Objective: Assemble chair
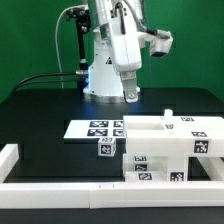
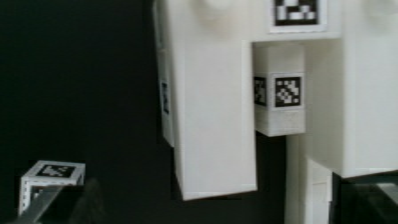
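Observation:
The partly joined chair (image 1: 165, 150) stands at the exterior view's right, a white stepped block of bars and panels with square tags on its faces. One loose small tagged cube (image 1: 105, 147) lies just off its left end. My gripper (image 1: 131, 96) hangs well above the table behind the chair, open, with nothing between its fingers. The wrist view looks down on a tall white chair panel (image 2: 214, 110), a tagged bar (image 2: 281, 100) beside it and the small cube (image 2: 48, 178). My fingertips do not show clearly there.
The marker board (image 1: 92, 128) lies flat on the black table behind the cube. A low white border rail (image 1: 20, 165) runs along the table's left side and front edge. The arm's white base (image 1: 105, 75) stands at the back.

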